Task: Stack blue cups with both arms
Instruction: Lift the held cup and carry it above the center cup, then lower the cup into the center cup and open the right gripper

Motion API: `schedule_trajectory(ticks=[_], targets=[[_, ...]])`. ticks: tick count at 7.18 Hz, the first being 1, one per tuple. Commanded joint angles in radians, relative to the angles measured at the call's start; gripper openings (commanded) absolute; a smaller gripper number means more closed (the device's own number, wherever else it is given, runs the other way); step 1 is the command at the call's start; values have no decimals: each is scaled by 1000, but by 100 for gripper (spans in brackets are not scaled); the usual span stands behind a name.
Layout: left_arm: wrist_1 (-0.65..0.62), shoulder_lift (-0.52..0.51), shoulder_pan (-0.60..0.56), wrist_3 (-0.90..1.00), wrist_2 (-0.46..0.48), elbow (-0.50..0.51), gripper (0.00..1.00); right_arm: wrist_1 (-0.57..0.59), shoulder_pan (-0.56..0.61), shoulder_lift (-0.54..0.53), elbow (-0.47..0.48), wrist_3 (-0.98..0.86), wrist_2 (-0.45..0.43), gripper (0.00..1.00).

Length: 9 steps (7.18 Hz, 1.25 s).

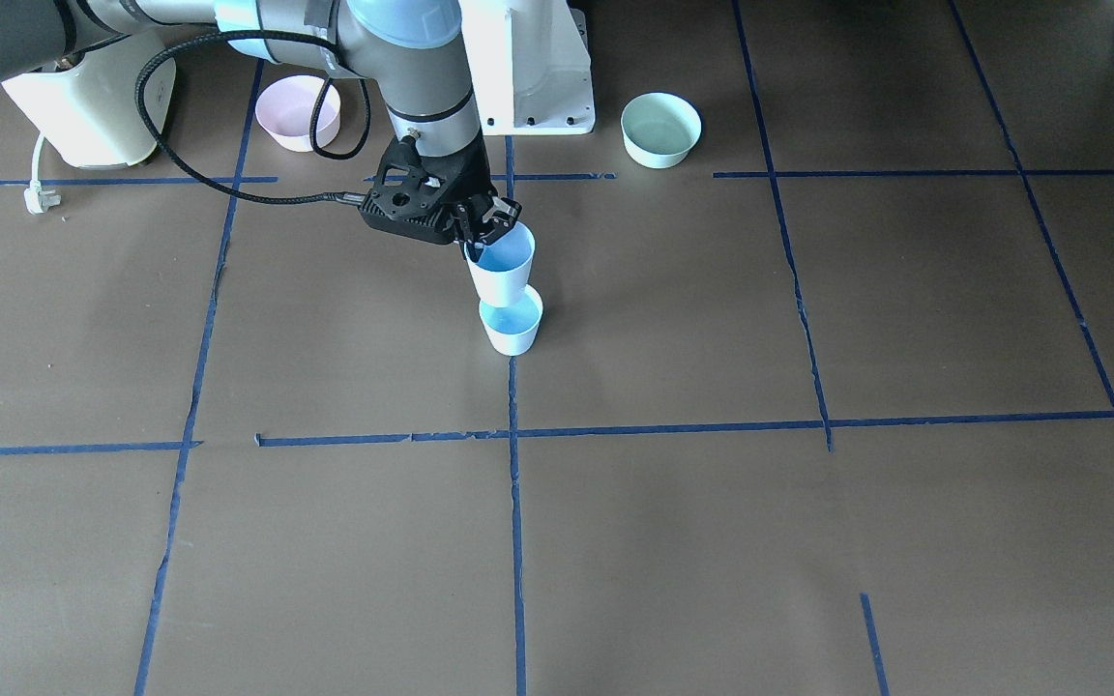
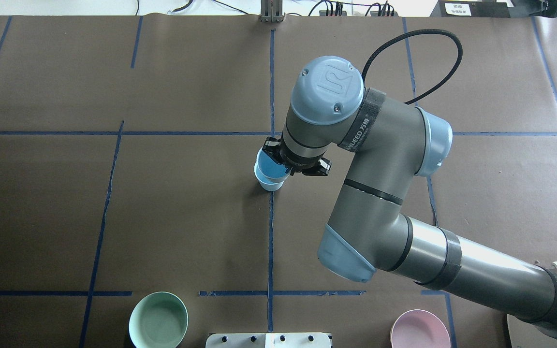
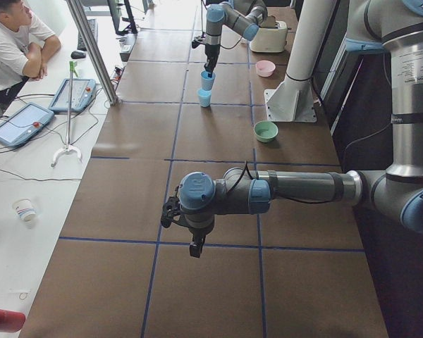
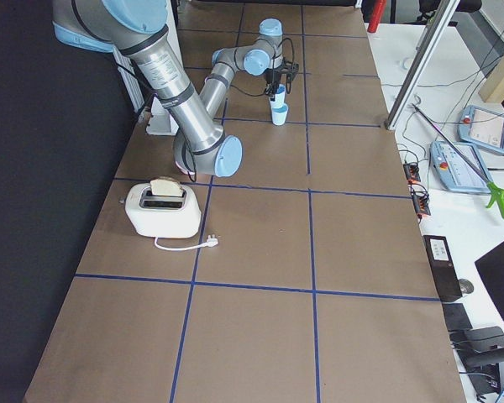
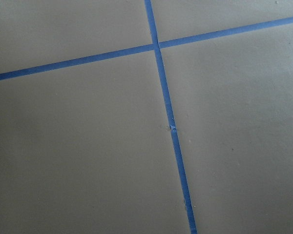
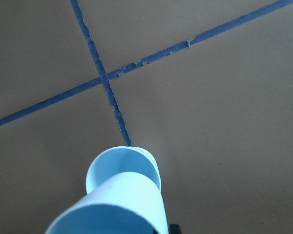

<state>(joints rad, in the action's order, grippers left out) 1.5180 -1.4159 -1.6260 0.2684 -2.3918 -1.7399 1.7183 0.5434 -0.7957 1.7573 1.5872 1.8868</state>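
While the right gripper [image 1: 489,218] hangs over the middle of the surface [image 1: 808,541], its jaws pinch the rim of the upper blue cup [image 1: 502,267], one jaw inside and one outside. That cup is upright, mouth up, clear of the surface. Directly under it the lower blue cup [image 1: 511,325] stands upright on a blue tape line [image 1: 516,503]. The upper cup's base is at the lower cup's rim; I cannot tell whether it has entered. The right wrist view shows the held cup close up, with the lower cup's open mouth just beyond it.

The left gripper [image 3: 194,248] hangs over the surface at the near end in the left side view, well apart from both cups. I cannot tell how its jaws stand. Its wrist camera shows only bare surface and crossing tape.

Pink bowl [image 1: 298,112] and mint-green bowl [image 1: 660,130] sit either side of the white pedestal [image 1: 528,68]. A toaster [image 4: 162,208] is toward the right end.
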Motion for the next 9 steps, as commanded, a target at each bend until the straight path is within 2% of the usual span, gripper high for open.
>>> schedule_trajectory(ticks=[1, 3, 5, 6, 7, 9], targets=[[-1, 0, 0, 0, 0, 0, 100, -2, -3, 12, -18, 2, -9, 1], [-1, 0, 0, -2, -1, 0, 100, -3, -3, 13, -18, 2, -11, 9], [-1, 0, 0, -2, -1, 0, 100, -51, -2, 12, -33, 7, -14, 11], [1, -2, 0, -14, -3, -3, 100, -65, -2, 10, -42, 1, -20, 34], [1, -2, 0, -17, -3, -4, 100, -71, -2, 12, -48, -6, -40, 99], [1, -2, 0, -17, -3, -6, 100, -71, -2, 10, -48, -9, -48, 100]])
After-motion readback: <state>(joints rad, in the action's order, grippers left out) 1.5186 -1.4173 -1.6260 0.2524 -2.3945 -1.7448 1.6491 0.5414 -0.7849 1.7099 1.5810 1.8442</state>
